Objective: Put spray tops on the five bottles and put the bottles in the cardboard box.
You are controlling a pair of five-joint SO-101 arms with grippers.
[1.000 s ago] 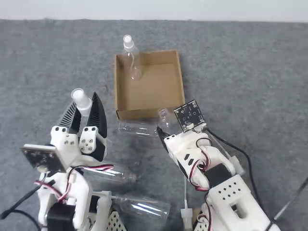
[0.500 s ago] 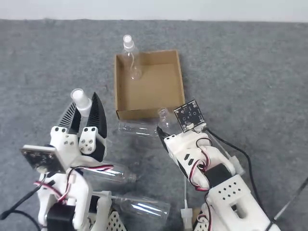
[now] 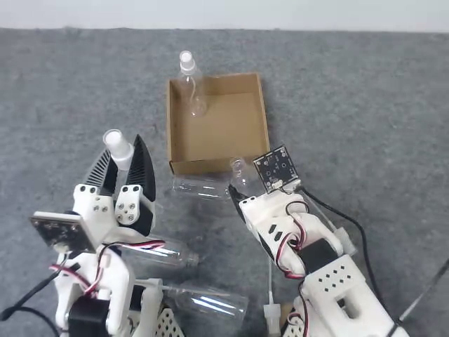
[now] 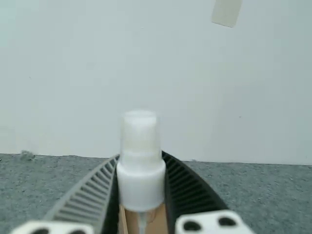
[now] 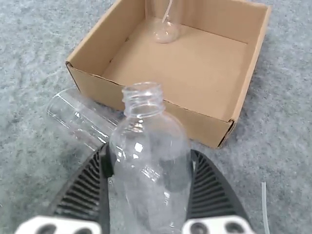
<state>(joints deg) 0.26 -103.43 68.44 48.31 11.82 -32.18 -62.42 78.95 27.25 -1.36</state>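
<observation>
Now the left pincer (image 3: 121, 151) pinches a spray top (image 4: 141, 161) and holds it up off the counter (image 3: 365, 105), with its thin tube hanging down. The right pincer (image 3: 235, 184) pinches an open bottle (image 5: 148, 156), mouth up, just in front of the box (image 3: 170, 119).

I think the job right now is to join these two. The top should come over the mouth slowly. The thin tube has to go into the hole first, so it is best to line it up from right above. The bottle should stand straight, because a tilt would make the tube hit the rim. The right pincer needs a firm hold, or the bottle may slip when the top is pushed and turned.

A lying bottle (image 3: 196, 188) rests against the box front, very near, so take care not to bump it. A capped bottle (image 3: 191, 88) stands in a far corner of the box.
</observation>
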